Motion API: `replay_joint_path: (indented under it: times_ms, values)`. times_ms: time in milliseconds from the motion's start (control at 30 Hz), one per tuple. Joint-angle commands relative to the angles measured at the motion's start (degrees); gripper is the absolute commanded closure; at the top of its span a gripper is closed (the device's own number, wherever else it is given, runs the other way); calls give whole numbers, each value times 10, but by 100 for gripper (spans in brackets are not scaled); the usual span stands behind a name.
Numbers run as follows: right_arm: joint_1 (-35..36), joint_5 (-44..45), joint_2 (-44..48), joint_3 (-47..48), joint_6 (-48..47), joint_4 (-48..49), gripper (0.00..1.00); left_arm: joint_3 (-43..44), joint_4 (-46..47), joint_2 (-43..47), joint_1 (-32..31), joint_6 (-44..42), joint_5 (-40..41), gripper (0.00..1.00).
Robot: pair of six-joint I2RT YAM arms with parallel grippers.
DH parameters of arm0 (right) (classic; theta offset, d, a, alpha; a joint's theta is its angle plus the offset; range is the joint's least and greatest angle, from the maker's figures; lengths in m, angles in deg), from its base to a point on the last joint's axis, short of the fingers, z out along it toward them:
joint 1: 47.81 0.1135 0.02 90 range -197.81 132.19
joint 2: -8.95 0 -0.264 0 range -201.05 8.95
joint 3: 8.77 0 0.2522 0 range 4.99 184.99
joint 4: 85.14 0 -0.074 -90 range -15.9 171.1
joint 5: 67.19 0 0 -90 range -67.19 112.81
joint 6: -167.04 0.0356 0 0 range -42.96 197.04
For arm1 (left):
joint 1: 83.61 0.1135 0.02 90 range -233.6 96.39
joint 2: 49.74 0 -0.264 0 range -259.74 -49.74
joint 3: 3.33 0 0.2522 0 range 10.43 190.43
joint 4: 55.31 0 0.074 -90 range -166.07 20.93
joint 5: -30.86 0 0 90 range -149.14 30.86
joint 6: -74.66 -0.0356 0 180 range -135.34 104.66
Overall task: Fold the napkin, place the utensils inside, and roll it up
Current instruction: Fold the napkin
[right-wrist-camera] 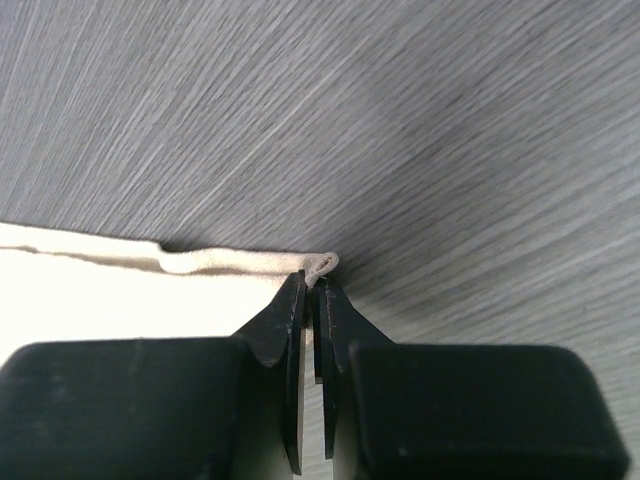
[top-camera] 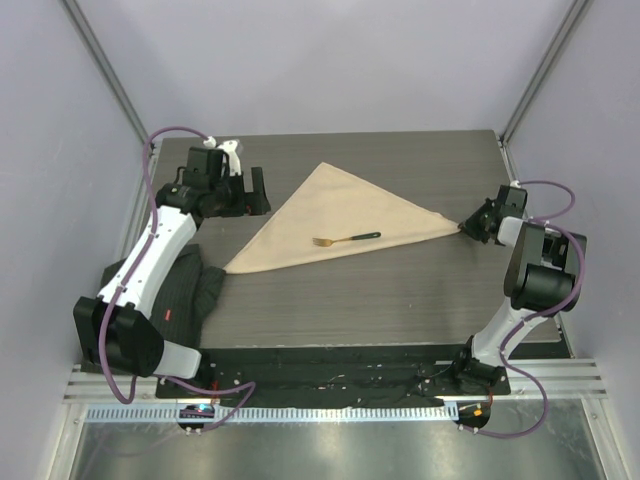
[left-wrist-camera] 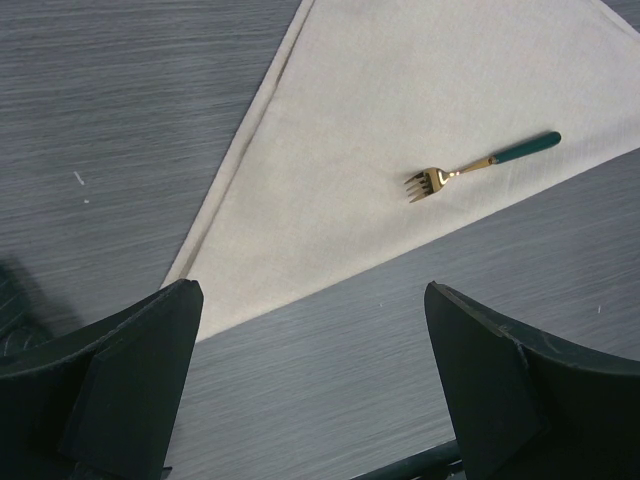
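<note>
We see the napkin [top-camera: 345, 210] folded into a triangle across the middle of the counter [top-camera: 400, 300], with the fork [top-camera: 346, 239] lying on it near its front edge. Our right claw [right-wrist-camera: 312, 282] pinches the napkin's corner by the right edge. Our left claw [left-wrist-camera: 312, 300] gapes wide near the far-left corner.

Bare desk [top-camera: 400, 295] runs open at 6 o'clock of the napkin [top-camera: 340, 205]. A fork [top-camera: 345, 239] lies on napkin centre; dark cloth [top-camera: 195, 290] bunched at 8 o'clock.
</note>
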Motion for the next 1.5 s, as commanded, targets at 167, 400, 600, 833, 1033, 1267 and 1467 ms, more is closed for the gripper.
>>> replay_joint_path:
  times_ms: [167, 400, 600, 833, 1033, 1267, 1467]
  values:
    - [36, -17, 109, -14, 25, 27, 95, 20, 7, 6, -1, -7, -3, 0]
    - [158, 12, 127, 12, 35, 25, 95, 18, 13, 6, -2, -3, -10, 0]
    - [294, 21, 96, 30, 72, 56, 95, 16, 14, 5, -2, -2, -14, 0]
    - [412, 20, 37, 50, 113, 104, 95, 16, 15, 1, -2, -2, -14, 0]
    - [469, 30, 8, 68, 138, 124, 95, 15, 15, 0, -2, -2, -14, 0]
    - [495, 36, -4, 89, 146, 126, 95, 16, 14, 2, -1, -2, -15, 0]
    - [508, 34, -14, 100, 148, 123, 95, 15, 15, 3, -1, -2, -15, 0]
